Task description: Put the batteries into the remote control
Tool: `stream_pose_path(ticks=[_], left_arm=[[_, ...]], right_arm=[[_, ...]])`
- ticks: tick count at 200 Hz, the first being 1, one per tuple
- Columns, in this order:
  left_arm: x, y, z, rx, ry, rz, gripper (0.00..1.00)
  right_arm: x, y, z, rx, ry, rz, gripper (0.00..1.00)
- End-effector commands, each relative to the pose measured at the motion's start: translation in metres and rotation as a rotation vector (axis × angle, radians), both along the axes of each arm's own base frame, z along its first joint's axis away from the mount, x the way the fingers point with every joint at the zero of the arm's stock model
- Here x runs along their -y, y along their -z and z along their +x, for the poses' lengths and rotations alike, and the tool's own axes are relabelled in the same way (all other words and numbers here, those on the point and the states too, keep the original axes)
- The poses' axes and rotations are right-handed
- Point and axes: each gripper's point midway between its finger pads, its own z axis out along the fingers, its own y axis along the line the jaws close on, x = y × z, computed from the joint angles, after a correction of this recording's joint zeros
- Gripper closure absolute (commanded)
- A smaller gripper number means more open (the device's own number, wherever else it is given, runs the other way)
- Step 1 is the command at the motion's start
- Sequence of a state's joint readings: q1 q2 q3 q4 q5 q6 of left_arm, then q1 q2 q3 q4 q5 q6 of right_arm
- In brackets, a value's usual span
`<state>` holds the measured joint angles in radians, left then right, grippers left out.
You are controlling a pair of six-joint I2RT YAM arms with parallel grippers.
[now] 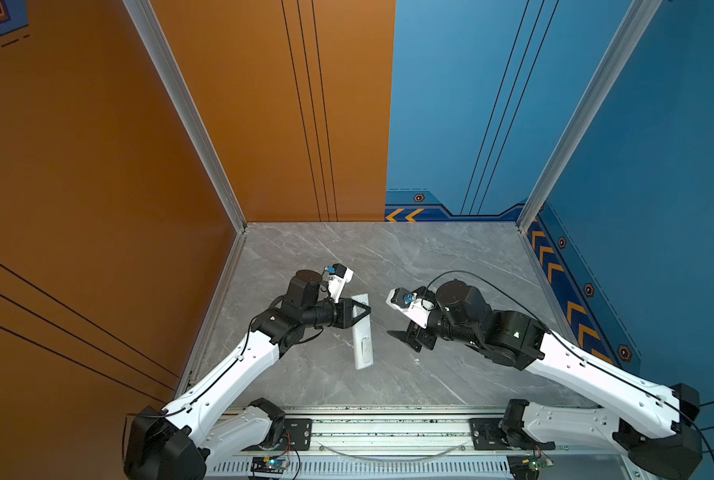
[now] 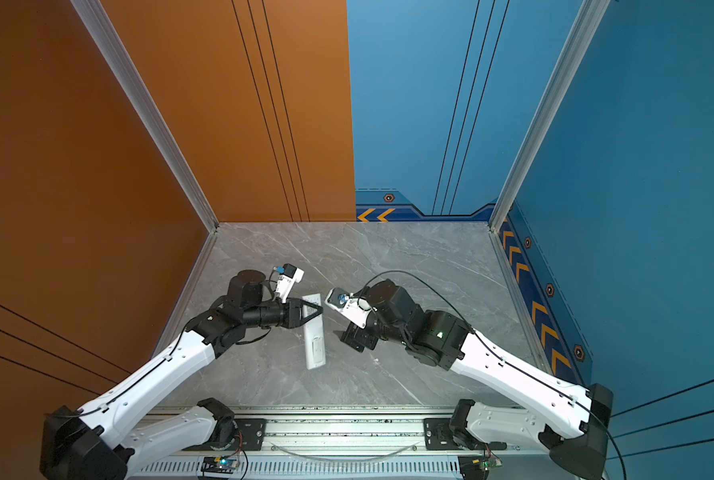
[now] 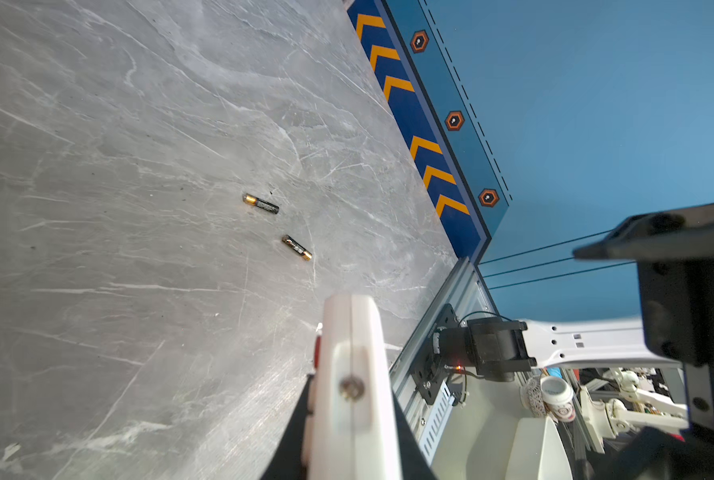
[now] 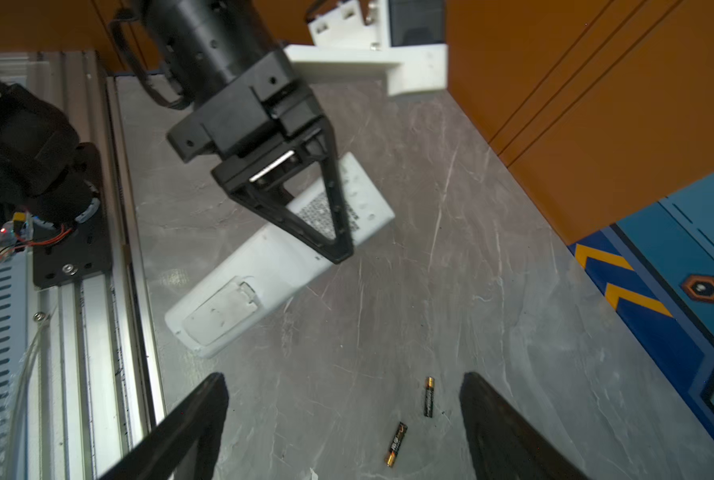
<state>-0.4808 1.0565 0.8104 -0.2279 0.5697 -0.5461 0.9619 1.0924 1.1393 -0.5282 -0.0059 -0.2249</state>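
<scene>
Batteries [image 4: 428, 397] loose on table [image 4: 513, 291], lower centre of right wrist view, framed by right gripper [image 4: 343, 375] hovering above, jaws wide apart, empty. Judgement: align jaws across one cell, descend square, avoid rolling its neighbour. Farther up, mid frame: remote control [image 4: 263, 262], white back showing, cover [image 4: 222, 313] seemingly on, clamped in left gripper [image 4: 338, 249].

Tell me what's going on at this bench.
The left tool is shut on the white remote control, which is turned back side up with its battery cover on. The right tool is open near the two batteries, which lie loose and apart on the marble table. Nothing is loaded yet.
</scene>
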Motion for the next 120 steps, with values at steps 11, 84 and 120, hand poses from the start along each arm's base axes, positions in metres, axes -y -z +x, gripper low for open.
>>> stream_pose_path(ticks=[11, 84, 120], left_arm=[[-0.021, -0.027, 0.028, 0.068, -0.189, -0.032, 1.0], [-0.053, -0.028, 0.05, 0.096, -0.415, -0.045, 1.0], [-0.059, -0.029, 0.055, 0.113, -0.466, -0.066, 1.0]], right_arm=[[0.028, 0.0, 0.023, -0.079, 0.216, 0.043, 0.09], [0.05, 0.02, 0.038, -0.259, 0.381, 0.123, 0.04], [0.037, 0.031, 0.032, -0.355, 0.363, 0.201, 0.05]])
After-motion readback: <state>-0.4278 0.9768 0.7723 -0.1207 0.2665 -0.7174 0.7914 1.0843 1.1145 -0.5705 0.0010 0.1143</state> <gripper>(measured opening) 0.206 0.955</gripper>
